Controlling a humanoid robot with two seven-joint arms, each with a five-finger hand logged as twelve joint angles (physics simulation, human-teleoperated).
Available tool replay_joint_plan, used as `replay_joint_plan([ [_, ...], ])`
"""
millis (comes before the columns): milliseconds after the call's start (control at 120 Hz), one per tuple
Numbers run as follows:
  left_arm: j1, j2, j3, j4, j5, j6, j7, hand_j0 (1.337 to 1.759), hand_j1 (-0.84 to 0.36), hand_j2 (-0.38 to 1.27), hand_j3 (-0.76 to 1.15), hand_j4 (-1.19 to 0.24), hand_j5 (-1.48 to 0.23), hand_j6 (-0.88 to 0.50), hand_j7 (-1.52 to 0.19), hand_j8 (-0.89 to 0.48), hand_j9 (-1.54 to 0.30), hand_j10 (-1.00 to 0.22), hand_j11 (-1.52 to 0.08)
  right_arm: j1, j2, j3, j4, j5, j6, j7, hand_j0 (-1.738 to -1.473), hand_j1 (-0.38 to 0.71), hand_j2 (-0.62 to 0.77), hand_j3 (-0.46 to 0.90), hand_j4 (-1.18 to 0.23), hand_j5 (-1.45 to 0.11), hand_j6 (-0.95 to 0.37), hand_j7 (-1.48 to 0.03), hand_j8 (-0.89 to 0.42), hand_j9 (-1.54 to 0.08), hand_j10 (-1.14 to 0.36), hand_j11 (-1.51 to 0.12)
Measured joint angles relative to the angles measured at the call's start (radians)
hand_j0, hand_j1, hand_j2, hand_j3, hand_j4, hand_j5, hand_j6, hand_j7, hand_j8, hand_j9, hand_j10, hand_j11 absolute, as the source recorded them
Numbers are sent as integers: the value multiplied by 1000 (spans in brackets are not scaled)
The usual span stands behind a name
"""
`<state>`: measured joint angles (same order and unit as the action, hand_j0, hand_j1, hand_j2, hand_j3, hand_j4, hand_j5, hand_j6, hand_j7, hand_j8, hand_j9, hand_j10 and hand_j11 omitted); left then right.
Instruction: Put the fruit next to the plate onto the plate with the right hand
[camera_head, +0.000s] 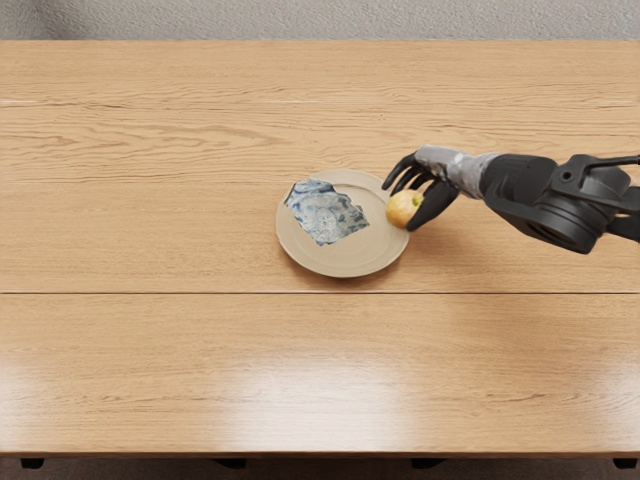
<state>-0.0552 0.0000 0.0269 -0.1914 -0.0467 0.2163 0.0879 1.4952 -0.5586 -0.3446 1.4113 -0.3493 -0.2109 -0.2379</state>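
A small yellow-orange fruit (403, 208) is at the right rim of a round tan plate (350, 258) with a blue-white pattern patch on its left part. My right hand (416, 193) comes in from the right edge and is curled around the fruit, thumb below it and fingers above. Whether the fruit rests on the rim or is lifted just over it cannot be told. The left arm does not show.
The plate lies near the middle of a wide wooden table (200, 340). The dark forearm (560, 200) stretches over the table's right side. A grey floor strip runs along the far edge.
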Motion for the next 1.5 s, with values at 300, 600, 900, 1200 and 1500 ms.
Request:
replay_joint_plan([
  [300,0,0,0,0,0,0,0,1658,341,2,0,-7,-9,-7,-9,-7,-9,-7,-9,-7,60,15,0,21,-57,0,-1658,224,83,0,-524,-698,-484,-689,-399,-691,-526,-691],
  [600,0,0,0,0,0,0,0,1658,341,2,0,-7,-9,-7,-9,-7,-9,-7,-9,-20,136,18,-1,41,-172,1,-1658,132,44,0,-433,-574,-411,-568,-356,-569,-434,-569],
  [900,0,0,0,0,0,0,0,1658,341,2,0,-7,-9,-7,-9,-7,-9,-7,-9,-40,151,23,-1,43,-309,2,-1658,-233,10,0,-104,-138,-100,-137,-87,-137,-105,-137],
  [1200,0,0,0,0,0,0,0,1658,341,2,0,-7,-9,-7,-9,-7,-9,-7,-9,-38,-20,39,0,80,-173,0,-1658,-323,3,0,-24,-32,-24,-31,-21,-32,-24,-32],
  [1500,2,0,1,-1,0,0,0,1658,341,2,0,-7,-9,-7,-9,-7,-9,-7,-9,-30,-294,74,0,77,306,1,-1658,-344,1,0,-7,-7,-7,-7,-6,-7,-6,-7],
])
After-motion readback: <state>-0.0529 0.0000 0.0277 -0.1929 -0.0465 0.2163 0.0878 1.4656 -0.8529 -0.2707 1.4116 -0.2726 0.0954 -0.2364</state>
